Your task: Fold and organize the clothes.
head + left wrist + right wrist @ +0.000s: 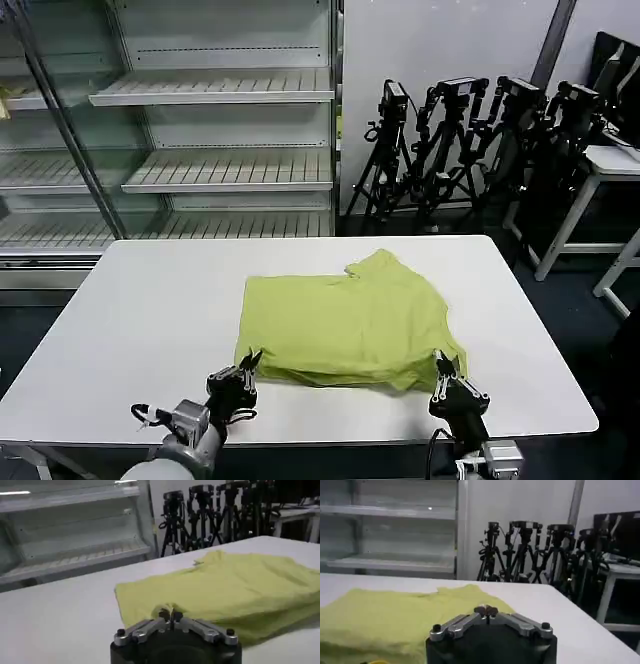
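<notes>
- From the head view we see one lime T-shirt (345, 325) lying folded on the white table (150, 310), about centred and toward the near edge, with a sleeve or collar flap poking up at its far side.
- We count two grippers, both at the shirt's near edge: the left gripper (247, 366) at the near left corner, the right gripper (443, 367) at the near right corner.
- The left wrist view adds what the head view cannot: the left gripper's fingertips (170, 615) are drawn together with a small pucker of green fabric rising at them, so we read it as pinched on the shirt's edge.
- In the right wrist view the right gripper (487, 612) has its tips pressed together too; the shirt (395, 620) lies just beside and behind them, but the gripper body hides the contact, so it probably grips the hem, though we cannot be sure.
- The head view shows layered edges along the shirt's near side, suggesting more than one thickness of cloth; the wrist views show only rumpled surface.
- Behind the table stand one shelving unit (200, 130) and a cluster of black tripods (470, 150); we make out four or so, overlapping too much for a firm count.
- Both arms are cut off by the bottom of the head view.
</notes>
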Robot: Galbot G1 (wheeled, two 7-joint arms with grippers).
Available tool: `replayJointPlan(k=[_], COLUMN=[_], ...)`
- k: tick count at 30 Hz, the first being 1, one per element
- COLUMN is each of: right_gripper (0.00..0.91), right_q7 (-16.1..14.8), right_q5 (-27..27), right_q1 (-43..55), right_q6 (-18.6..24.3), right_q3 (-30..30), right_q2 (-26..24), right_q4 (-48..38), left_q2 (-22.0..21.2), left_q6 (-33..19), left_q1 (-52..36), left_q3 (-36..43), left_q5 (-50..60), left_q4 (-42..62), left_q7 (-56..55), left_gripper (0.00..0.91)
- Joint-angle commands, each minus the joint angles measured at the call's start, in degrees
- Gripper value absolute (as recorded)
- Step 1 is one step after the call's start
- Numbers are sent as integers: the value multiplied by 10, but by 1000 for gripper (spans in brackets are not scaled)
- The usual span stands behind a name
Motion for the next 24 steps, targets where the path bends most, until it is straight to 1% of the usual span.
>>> replayJointPlan(k=[1,4,8,10,11,12,16,18,19,22,24], right_gripper=[0,0,0,0,0,0,0,0,0,0,0], right_q7=[0,0,2,5,7,10,13,11,8,5,15], right_q5=[35,35,30,22,20,20,29,31,31,28,24], right_q1=[64,68,86,109,114,130,181,191,196,208,214], right_q6=[-11,-10,-7,6,12,20,16,10,8,10,17], right_q3=[2,-4,-19,-30,-32,-36,-47,-55,-62,-74,-80], right_q2=[-26,-28,-30,-37,-41,-46,-74,-80,-84,-84,-81], right_q4=[-52,-63,-76,-96,-102,-109,-136,-143,-150,-168,-184], left_q2=[12,14,14,13,13,12,12,13,14,13,10], left_q6=[13,16,18,18,18,18,16,16,16,16,14], left_q1=[-78,-79,-81,-82,-82,-82,-80,-79,-77,-77,-78], left_q3=[11,15,15,14,14,14,14,13,13,17,19], left_q5=[-3,0,1,1,1,1,2,2,2,4,8], left_q4=[70,75,77,77,76,76,76,76,75,76,79], left_q7=[9,13,13,12,12,11,10,10,11,11,12], left_gripper=[20,30,81,91,121,131,131,121,131,131,202])
